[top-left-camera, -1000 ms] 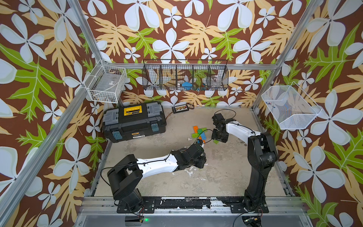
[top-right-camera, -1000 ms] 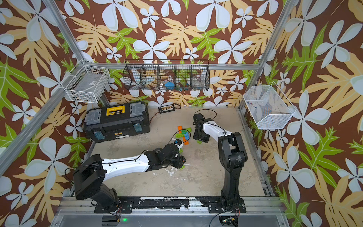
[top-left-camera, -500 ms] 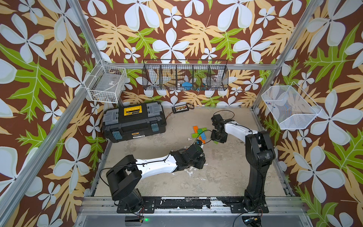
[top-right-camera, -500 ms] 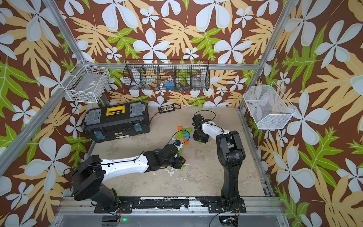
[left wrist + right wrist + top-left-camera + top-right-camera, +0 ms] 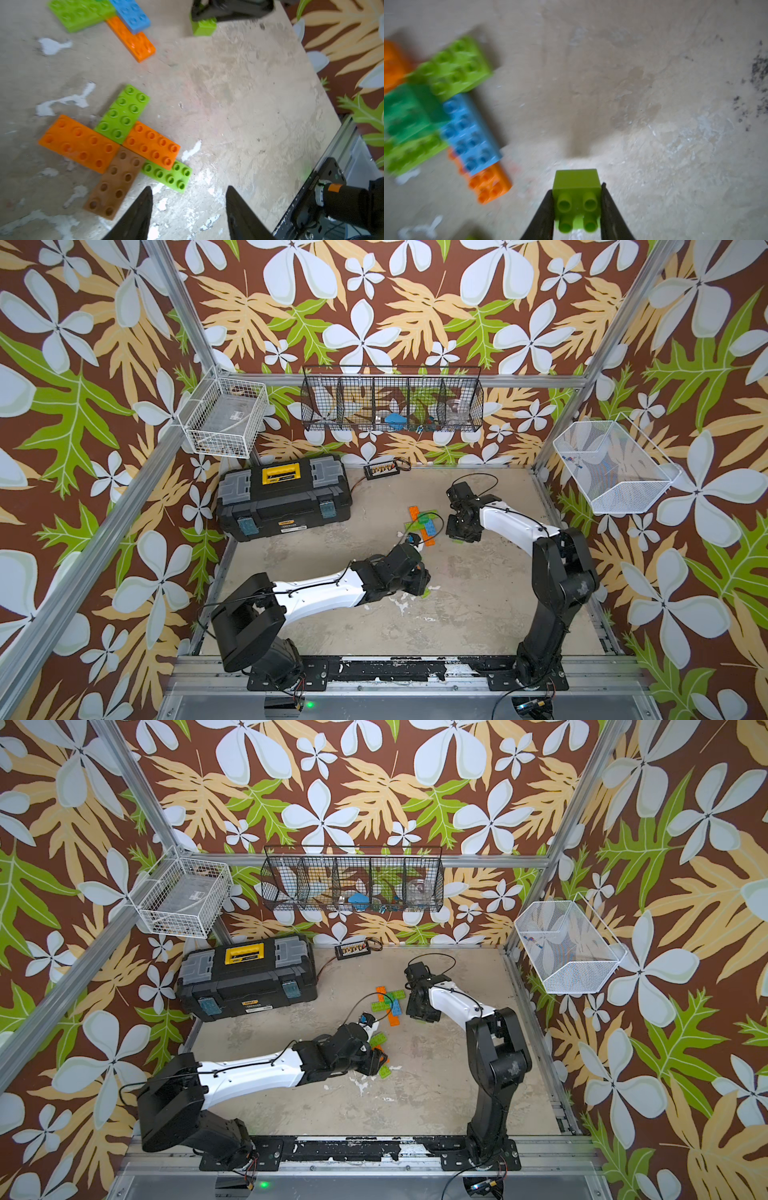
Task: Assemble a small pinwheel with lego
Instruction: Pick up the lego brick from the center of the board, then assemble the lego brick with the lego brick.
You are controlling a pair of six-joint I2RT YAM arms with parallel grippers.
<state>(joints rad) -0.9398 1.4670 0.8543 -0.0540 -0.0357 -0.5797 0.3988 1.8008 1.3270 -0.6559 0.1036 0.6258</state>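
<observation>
A: State of the right gripper [image 5: 576, 188]?

B: Clamped on a small lime brick [image 5: 576, 178], a 2x2, one finger on each side wall and studs toward the wrist camera. The left wrist view shows it low at the table [image 5: 249, 104]. It's clear of the surface.

A: Where is that relative to the build?

B: In both top views, just beside the crossed stack [image 5: 424, 522], at its 3 o'clock. The stack is orange and lime 2x4s plus a blue brick [image 5: 131, 14], with a dark green square [image 5: 409, 112] on the centre.

A: Left gripper?

B: The left gripper [image 5: 188, 195] is spread, with nothing between the fingers. It hangs low at 6 o'clock of the stack, beside a flat set [image 5: 122, 116] of two orange, two lime and one brown. One orange overlaps a lime. There's no centre piece.

A: So the 2x2 is the hub for that set?

B: That's my guess. Lift straight up first, because the stack sits close at the gripper's 9 o'clock and a sideways drag would knock it. Keep the studs up, square the brick to the stud grid, and press straight down over the joint. The plates look loose, so the left should pin one.

A: Arm poses?

B: Right arm [image 5: 511, 522]: upright column, forearm reaching toward 10 o'clock, wrist pitched down. Left arm [image 5: 324, 597]: stretched long and low from 7 o'clock toward table centre.
</observation>
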